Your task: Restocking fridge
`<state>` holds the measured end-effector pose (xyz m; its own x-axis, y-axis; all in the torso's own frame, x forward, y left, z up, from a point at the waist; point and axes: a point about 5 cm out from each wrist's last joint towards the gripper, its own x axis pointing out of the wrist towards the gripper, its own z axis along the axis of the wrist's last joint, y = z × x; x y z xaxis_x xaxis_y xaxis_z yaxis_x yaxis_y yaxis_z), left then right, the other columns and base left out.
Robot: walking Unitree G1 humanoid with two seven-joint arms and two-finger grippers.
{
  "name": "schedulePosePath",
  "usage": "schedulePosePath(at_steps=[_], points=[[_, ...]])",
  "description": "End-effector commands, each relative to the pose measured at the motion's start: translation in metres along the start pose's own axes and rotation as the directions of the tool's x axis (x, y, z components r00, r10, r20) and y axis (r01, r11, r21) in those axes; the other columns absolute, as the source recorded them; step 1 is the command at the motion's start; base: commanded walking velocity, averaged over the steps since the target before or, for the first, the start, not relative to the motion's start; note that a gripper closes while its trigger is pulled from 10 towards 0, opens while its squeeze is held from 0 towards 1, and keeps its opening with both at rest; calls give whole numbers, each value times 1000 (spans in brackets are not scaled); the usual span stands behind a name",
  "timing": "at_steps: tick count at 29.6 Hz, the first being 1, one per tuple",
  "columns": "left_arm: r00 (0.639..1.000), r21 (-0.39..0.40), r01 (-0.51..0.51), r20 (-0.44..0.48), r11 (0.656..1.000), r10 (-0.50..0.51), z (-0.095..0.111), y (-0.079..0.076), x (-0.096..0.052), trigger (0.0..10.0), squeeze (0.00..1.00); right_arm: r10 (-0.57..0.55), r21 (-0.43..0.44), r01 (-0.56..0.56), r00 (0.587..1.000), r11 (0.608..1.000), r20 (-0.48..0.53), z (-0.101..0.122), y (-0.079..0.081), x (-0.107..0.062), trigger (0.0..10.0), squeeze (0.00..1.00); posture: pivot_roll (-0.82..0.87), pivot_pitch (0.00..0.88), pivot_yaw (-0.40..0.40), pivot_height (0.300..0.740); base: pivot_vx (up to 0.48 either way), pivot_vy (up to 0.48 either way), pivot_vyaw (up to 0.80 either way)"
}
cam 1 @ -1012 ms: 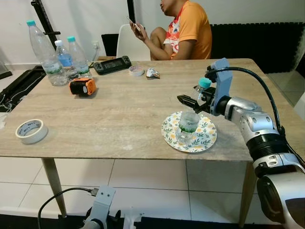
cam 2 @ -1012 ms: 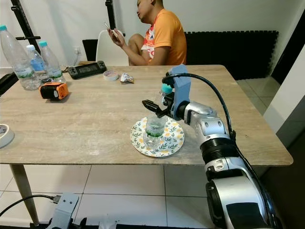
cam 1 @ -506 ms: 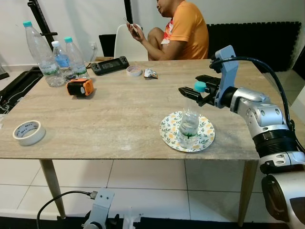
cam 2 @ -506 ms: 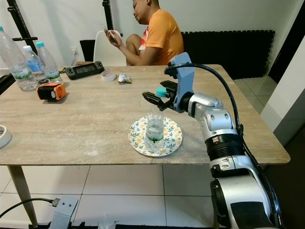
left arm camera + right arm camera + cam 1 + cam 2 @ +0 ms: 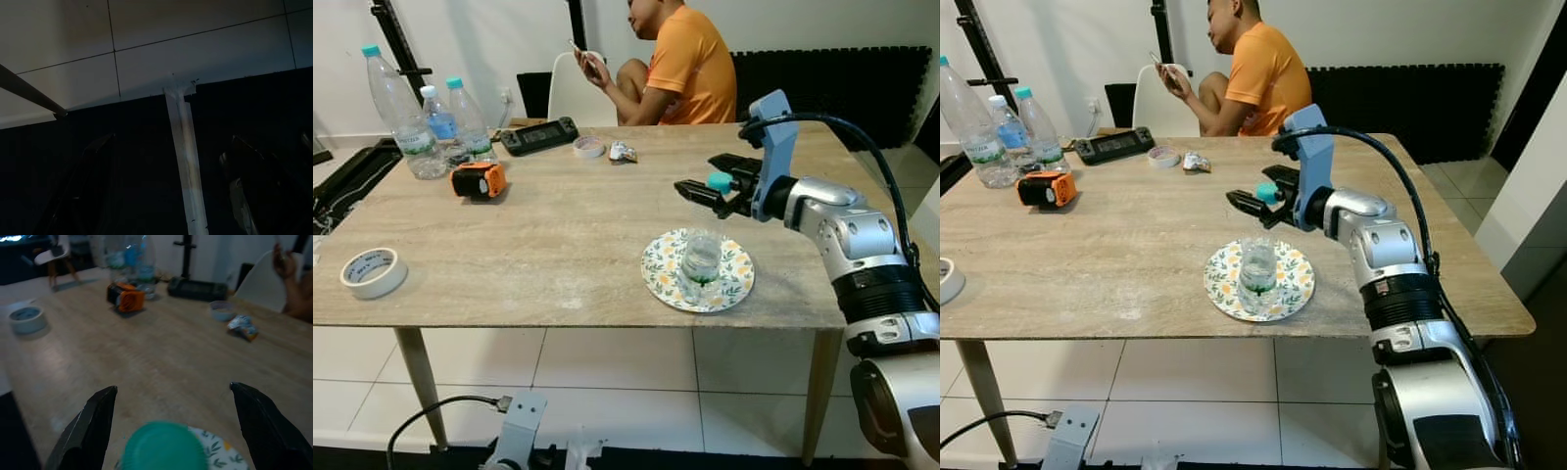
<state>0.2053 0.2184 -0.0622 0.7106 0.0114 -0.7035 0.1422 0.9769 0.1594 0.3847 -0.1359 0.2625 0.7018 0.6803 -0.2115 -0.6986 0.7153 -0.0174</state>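
From the head, the right gripper (image 5: 697,173) holds the teal-capped top (image 5: 720,181) of the bottle (image 5: 702,262) above the open bottom part standing on the floral plate (image 5: 658,279); its wrist view puts the cap off-centre between 2 spread fingers (image 5: 95,426); the left gripper (image 5: 171,188) hangs idle, fingers apart.

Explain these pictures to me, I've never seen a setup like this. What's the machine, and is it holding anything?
It's a humanoid robot. Two pictures come from its head, looking down at a wooden table. The other two come from cameras on its wrists.

On the table the open bottom part of a clear bottle stands on a flowered plate. Farther off are three more bottles, an orange device and a tape roll. A person sits behind.

The right gripper is holding the bottle's teal-capped top. The left gripper hangs open over the floor.
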Motion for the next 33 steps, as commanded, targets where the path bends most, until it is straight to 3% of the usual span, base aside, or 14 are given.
schedulePosePath(at_steps=[1, 17, 18, 20, 21, 22, 23, 33], points=[[999, -8, -7, -32, 1000, 7, -7, 5, -2, 10000, 0, 21, 6, -21, 999, 1000, -29, -5, 3, -3, 10000, 0, -130, 63, 21, 740, 0, 0, 0], [999, -11, -13, -34, 1000, 12, -7, 11, -3, 10000, 0, 55, 34, -52, 995, 998, -77, -16, 9, -8, 10000, 0, -136, 51, 24, 740, 0, 0, 0], [999, -12, -13, -34, 1000, 13, -8, 11, -3, 10000, 0, 55, 41, -52, 996, 998, -75, -16, 9, -8, 7020, 0, -137, 54, 25, 740, 0, 0, 0], [999, -14, -14, -34, 1000, 13, -8, 11, -4, 10000, 0, 56, 46, -53, 996, 998, -73, -16, 9, -8, 7020, 0, -138, 50, 24, 740, 0, 0, 0], [999, -13, -13, -35, 1000, 13, -8, 11, -4, 10000, 0, 54, 51, -50, 996, 997, -69, -16, 9, -8, 1922, 0, -138, 50, 23, 740, 0, 0, 0], [999, -13, -13, -35, 1000, 13, -8, 11, -4, 10000, 0, 54, 51, -50, 996, 997, -69, -16, 9, -8, 1922, 0, -138, 50, 23, 740, 0, 0, 0], [999, -12, -12, -36, 1000, 12, -8, 11, -4, 10000, 0, 52, 55, -48, 996, 997, -66, -16, 9, -8, 0, 0, -138, 47, 22, 740, 0, 0, 0], [999, -24, -21, -42, 999, 20, -9, 13, -4, 10000, 0, 60, 64, -56, 996, 996, -59, -13, 9, -9, 0, 0, -136, 27, 10, 740, 0, 0, 0]])
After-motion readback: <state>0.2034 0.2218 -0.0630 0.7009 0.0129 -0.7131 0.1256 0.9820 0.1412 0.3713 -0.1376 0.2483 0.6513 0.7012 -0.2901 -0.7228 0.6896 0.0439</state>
